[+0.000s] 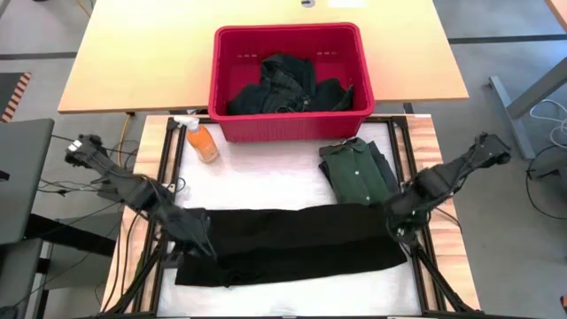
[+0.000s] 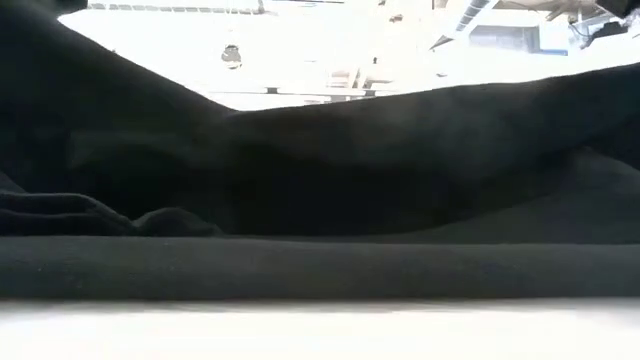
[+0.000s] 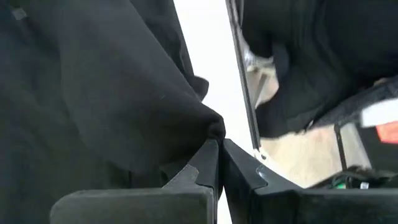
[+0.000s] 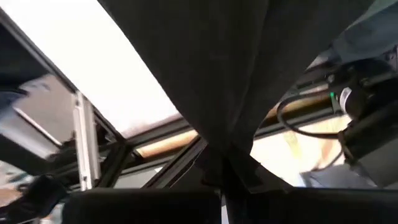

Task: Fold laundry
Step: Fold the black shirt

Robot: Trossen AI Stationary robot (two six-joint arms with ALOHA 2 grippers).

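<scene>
A long black garment (image 1: 292, 244) lies spread across the white table top, and it fills the low view (image 2: 320, 200). My left gripper (image 1: 190, 232) is shut on its left end and my right gripper (image 1: 399, 221) on its right end. A folded green collared shirt (image 1: 354, 173) lies flat at the far right of the table. More dark laundry (image 1: 288, 89) sits heaped in the red basket (image 1: 230, 53) beyond the table's far edge. My left gripper pinches a gathered bunch of the black cloth (image 3: 211, 127) between its two fingertips (image 3: 208, 158), at the garment's left far corner. The cloth fans out from the pinch in folds. Its near part lies on the table. My right gripper pinches a gathered bunch of the black cloth (image 4: 227, 140) at the garment's right far corner, fingers slanting steeply down. The cloth spreads away from the fingers in taut folds. The garment's near part (image 2: 320, 265) rests on the table.
An orange spray bottle (image 1: 202, 142) lies at the table's far left, near the basket. The table's dark frame rails (image 1: 403, 151) run along both sides. Bare white surface (image 1: 266, 173) shows between the black garment and the basket.
</scene>
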